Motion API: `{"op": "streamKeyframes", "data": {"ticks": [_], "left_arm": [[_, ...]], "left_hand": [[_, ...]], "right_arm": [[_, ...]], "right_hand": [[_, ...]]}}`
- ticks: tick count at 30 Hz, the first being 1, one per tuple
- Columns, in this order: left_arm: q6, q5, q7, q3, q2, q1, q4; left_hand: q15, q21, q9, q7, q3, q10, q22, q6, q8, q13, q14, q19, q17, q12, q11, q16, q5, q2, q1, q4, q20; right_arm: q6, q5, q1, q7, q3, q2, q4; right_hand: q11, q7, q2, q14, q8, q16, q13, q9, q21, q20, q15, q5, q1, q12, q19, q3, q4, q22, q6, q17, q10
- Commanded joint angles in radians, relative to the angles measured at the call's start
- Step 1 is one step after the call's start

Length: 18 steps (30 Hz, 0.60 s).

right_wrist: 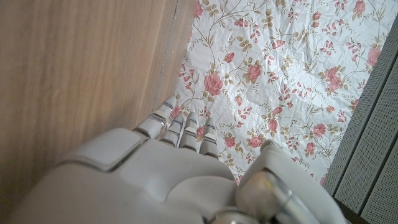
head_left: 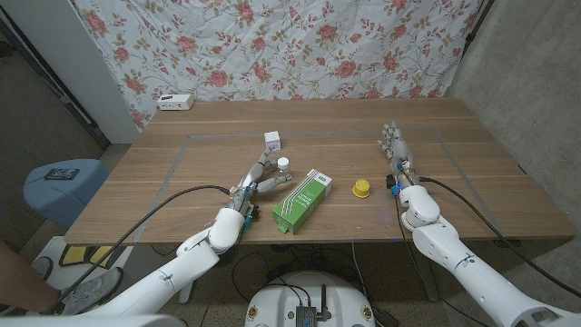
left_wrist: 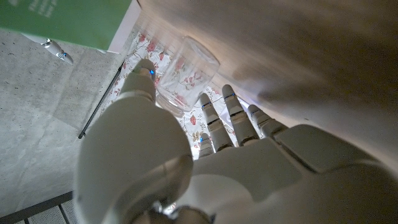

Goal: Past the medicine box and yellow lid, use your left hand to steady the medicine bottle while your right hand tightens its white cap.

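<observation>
Reaching around the bottle [head_left: 283, 167], your left hand [head_left: 258, 183] has fingers apart beside it; your right hand [head_left: 397, 150], fingers straight, hasn't touched the cap [head_left: 284, 162].

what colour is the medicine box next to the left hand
Green and white; the medicine box shows best in the head view.

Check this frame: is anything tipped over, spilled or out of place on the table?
Nothing spilled or damaged. The green medicine box lies on its side, and the yellow lid sits loose with no container. The bottle stands upright by the left hand.
</observation>
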Motion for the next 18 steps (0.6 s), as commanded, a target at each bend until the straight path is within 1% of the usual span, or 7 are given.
{"op": "streamKeyframes", "data": {"ticks": [1,4,7,11,13,16,18], "left_arm": [[-0.001,0.01,0.008,0.006,-0.004,-0.003,0.001],[-0.003,0.011,0.005,0.009,-0.005,-0.005,0.002],[-0.005,0.014,0.005,0.012,-0.007,-0.008,0.004],[-0.009,0.018,0.007,0.013,-0.009,-0.01,0.005],[-0.004,0.019,0.01,0.013,-0.01,-0.007,0.001],[-0.012,0.021,0.012,0.014,-0.01,-0.007,0.003],[-0.017,0.024,0.015,0.014,-0.01,-0.007,0.005]], "left_hand": [[-0.148,0.008,0.004,0.005,-0.004,0.024,0.001,0.016,0.007,0.002,0.024,0.013,0.0,0.007,0.001,0.009,0.002,0.003,0.018,-0.003,-0.013],[-0.151,0.007,0.004,0.009,-0.004,0.034,0.001,0.022,0.007,0.002,0.033,0.015,0.0,0.007,0.003,0.009,0.001,0.007,0.024,-0.003,-0.015],[-0.152,0.008,0.004,0.015,-0.003,0.041,0.001,0.033,0.008,0.002,0.044,0.022,0.001,0.006,0.003,0.01,0.0,0.013,0.031,-0.002,-0.02],[-0.153,0.007,0.003,0.021,-0.004,0.061,0.001,0.048,0.008,0.003,0.059,0.029,0.001,0.008,0.004,0.01,-0.002,0.019,0.041,-0.002,-0.022],[-0.153,0.008,0.003,0.023,-0.005,0.07,0.001,0.057,0.008,0.003,0.066,0.036,0.001,0.007,0.007,0.009,-0.004,0.022,0.045,-0.002,-0.025],[-0.155,0.01,0.003,0.028,-0.005,0.08,0.001,0.072,0.01,0.003,0.079,0.046,0.001,0.006,0.002,0.01,-0.007,0.029,0.052,-0.002,-0.031],[-0.157,0.01,0.003,0.033,-0.006,0.094,0.001,0.082,0.01,0.003,0.087,0.052,0.001,0.008,0.007,0.01,-0.009,0.032,0.057,-0.002,-0.032]], "right_arm": [[0.01,0.0,-0.015,-0.006,0.006,0.0,-0.005],[0.013,0.001,-0.019,-0.006,0.007,0.0,-0.006],[0.016,0.002,-0.022,-0.007,0.008,0.0,-0.007],[0.019,0.001,-0.026,-0.01,0.011,0.0,-0.009],[0.02,0.001,-0.029,-0.011,0.011,-0.001,-0.011],[0.023,0.001,-0.031,-0.011,0.012,0.0,-0.012],[0.024,0.001,-0.033,-0.011,0.013,0.001,-0.012]], "right_hand": [[-0.003,0.005,-0.001,0.006,-0.002,0.006,0.002,0.001,0.006,-0.04,-0.003,0.003,-0.005,0.002,0.011,0.007,-0.002,0.002,0.003,0.004,0.008],[-0.001,0.004,-0.001,0.006,-0.002,0.006,0.002,0.001,0.006,-0.04,-0.004,0.003,-0.005,0.002,0.011,0.007,-0.002,0.002,0.003,0.004,0.009],[-0.006,0.004,-0.001,0.007,-0.002,0.006,0.002,0.001,0.006,-0.04,-0.004,0.003,-0.005,0.002,0.011,0.007,-0.002,0.002,0.003,0.004,0.01],[-0.001,0.002,-0.001,0.006,-0.001,0.006,0.002,0.001,0.006,-0.04,-0.004,0.003,-0.005,0.002,0.011,0.007,-0.002,0.002,0.005,0.004,0.01],[-0.005,0.002,-0.001,0.007,0.0,0.006,0.002,0.001,0.006,-0.041,-0.004,0.003,-0.005,0.002,0.011,0.008,-0.002,0.002,0.006,0.004,0.01],[-0.006,0.002,-0.001,0.007,0.0,0.006,0.002,0.001,0.006,-0.04,-0.003,0.003,-0.005,0.002,0.011,0.008,-0.002,0.002,0.007,0.004,0.009],[-0.004,0.001,-0.001,0.007,0.0,0.006,0.002,0.001,0.006,-0.04,-0.003,0.003,-0.005,0.002,0.011,0.008,-0.002,0.002,0.008,0.004,0.01]]}}
